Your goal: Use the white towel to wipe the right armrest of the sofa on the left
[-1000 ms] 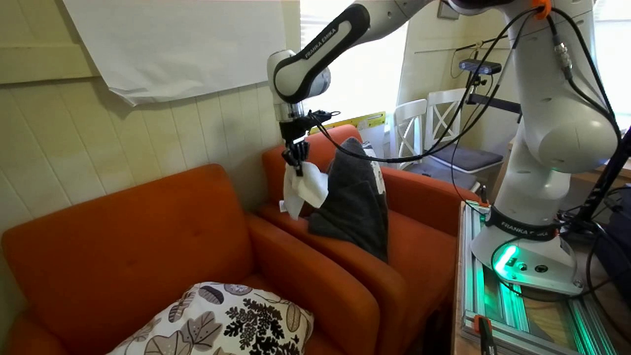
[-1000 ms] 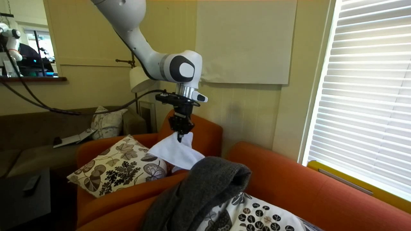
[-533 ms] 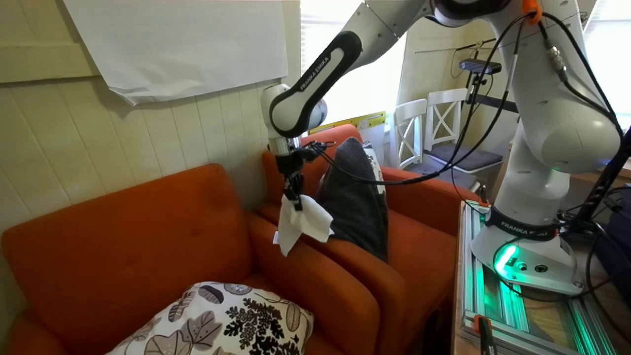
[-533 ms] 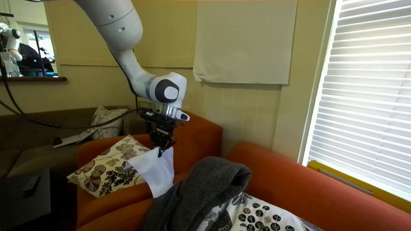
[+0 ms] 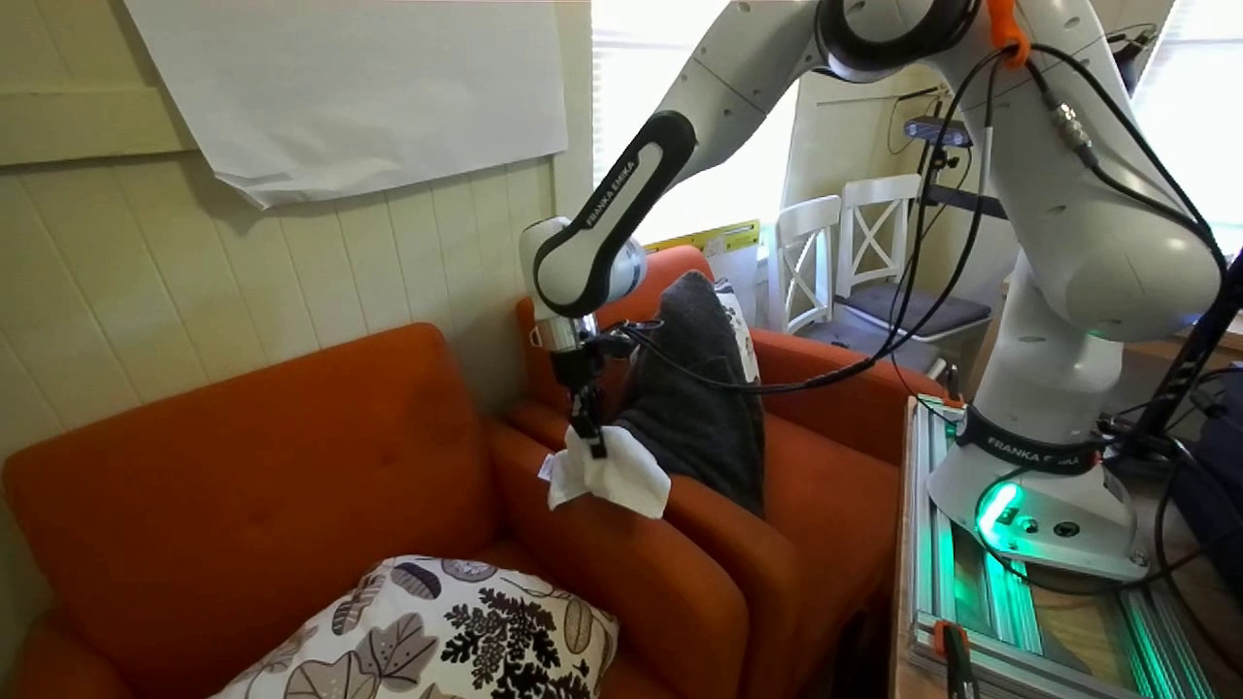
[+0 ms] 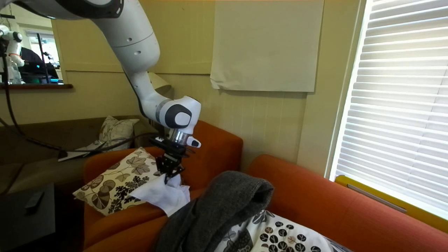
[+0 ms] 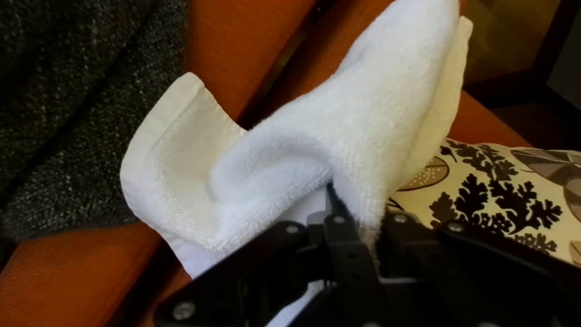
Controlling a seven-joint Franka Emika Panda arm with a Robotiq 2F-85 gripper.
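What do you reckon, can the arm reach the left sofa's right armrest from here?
Likely yes: the claw holds the towel over the armrest, nothing visible between them, though whether they touch is unclear. The blanket lies to the side, on the next seat.

Armrest front (image 5: 665, 573) free; blanket (image 5: 691, 427) near

Looks like a living rm, w/ sofa (image 5: 257, 476), floral pillow (image 5: 437, 636), lampshade (image 6: 160, 84) & blinds (image 6: 399, 105).
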